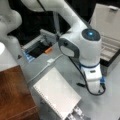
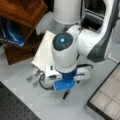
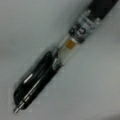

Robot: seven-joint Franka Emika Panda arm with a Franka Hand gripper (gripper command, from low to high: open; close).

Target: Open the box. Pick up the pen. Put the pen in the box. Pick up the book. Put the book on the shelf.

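End effector: I see it (image 2: 65, 90) lowered close over the pen on the worktop; the wrist hides its fingers in both front views and the wrist view shows none, so I cannot tell whether it is released or clenched.
Pen: I see it (image 3: 53, 63) lying flat on the grey worktop (image 3: 30, 27), filling the wrist view on a diagonal, clip end toward that view's bottom left. In a front view only a short dark end (image 2: 65, 95) pokes out below the wrist; in a front view it (image 1: 80, 84) shows beside the arm.
Box: I see it open, lid (image 1: 106, 18) raised, beige compartments (image 1: 108, 48) exposed; in a front view its corner (image 2: 107, 96) sits at the right.
Book: it (image 1: 57, 93) lies flat on the worktop, near the arm, spiral edge toward a front view's bottom left.
Shelf: reddish-brown (image 1: 15, 95), just beside the book.
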